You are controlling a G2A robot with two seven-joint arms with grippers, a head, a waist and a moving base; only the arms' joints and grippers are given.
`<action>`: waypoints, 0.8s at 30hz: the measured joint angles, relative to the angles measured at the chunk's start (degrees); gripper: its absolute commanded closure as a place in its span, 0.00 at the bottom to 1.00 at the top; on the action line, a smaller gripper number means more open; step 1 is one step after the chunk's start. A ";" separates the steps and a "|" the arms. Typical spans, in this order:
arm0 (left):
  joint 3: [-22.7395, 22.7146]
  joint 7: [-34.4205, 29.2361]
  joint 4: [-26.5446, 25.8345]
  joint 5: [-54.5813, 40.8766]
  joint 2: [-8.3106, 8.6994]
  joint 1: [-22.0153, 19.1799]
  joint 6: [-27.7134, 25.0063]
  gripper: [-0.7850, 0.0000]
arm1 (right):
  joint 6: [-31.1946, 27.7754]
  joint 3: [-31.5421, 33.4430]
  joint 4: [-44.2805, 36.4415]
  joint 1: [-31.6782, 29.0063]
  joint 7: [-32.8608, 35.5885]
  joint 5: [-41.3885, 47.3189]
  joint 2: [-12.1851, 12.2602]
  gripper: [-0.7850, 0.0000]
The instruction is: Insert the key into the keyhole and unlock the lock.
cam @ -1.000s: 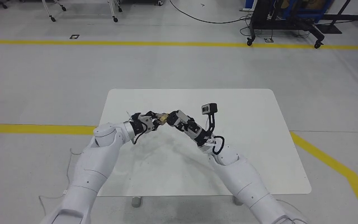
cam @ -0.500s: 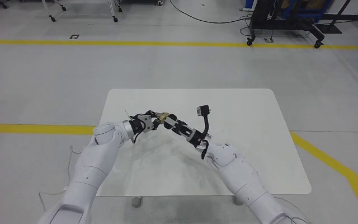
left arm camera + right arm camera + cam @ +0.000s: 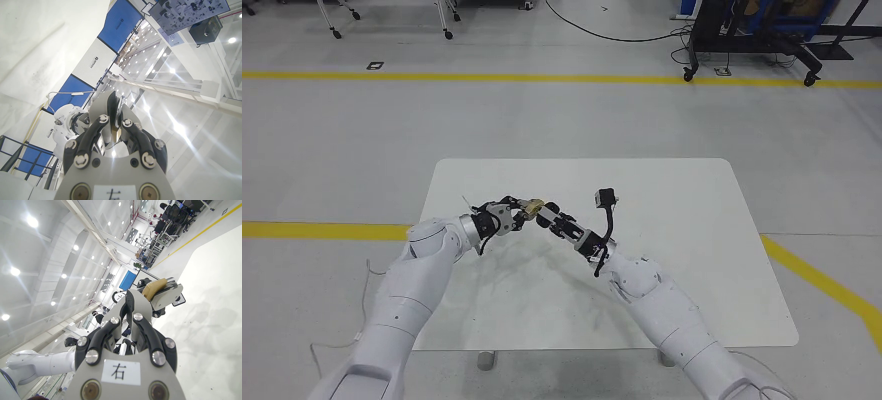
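Above the tabletop, a little toward 9 o'clock of its middle, the two end effectors meet almost tip to tip. The left end effector is clamped narrow on the lock and holds it off the surface. The right end effector sits at about 4 o'clock of the lock with its pads pressed together. I judge that they grip the key, but I cannot tell how deep the blade sits in the keyhole, or whether it has entered at all. The main risk is misalignment. Both parts hang in the air with nothing to brace them, so a blade that meets the keyhole at a slight angle would jam on the face of the lock. Pushing harder could then slide the lock back between the left pads or swing it round in the grip. Turning brings a second risk. A thin key held by flat pads may slip or rotate between them, so the wrist would turn while the key does not. If the turning axis is off the keyhole's line, the twist could bend the blade or wrench the lock loose and drop it on the tabletop. With the tips this close, the fingers could also knock together.
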 measured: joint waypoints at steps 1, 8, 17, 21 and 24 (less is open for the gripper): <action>-0.03 0.11 -0.13 0.17 0.03 0.05 -0.35 1.00 | -0.22 0.22 -0.19 -0.14 0.27 0.46 0.05 1.00; 0.11 0.12 -0.91 0.47 0.17 0.41 -1.09 1.00 | 0.24 1.16 -0.64 -0.77 2.20 1.88 0.34 1.00; 0.73 -1.55 -1.17 1.49 0.34 0.30 -1.63 1.00 | 0.23 -0.01 3.81 1.23 2.53 3.57 -0.41 1.00; 0.29 0.04 -1.61 2.29 0.50 0.32 -4.01 1.00 | -0.62 1.10 3.02 0.85 2.39 3.42 -0.14 0.00; -0.02 1.75 -2.74 3.50 0.62 0.83 -6.87 1.00 | -1.25 2.50 0.74 -0.15 2.47 2.19 0.38 0.00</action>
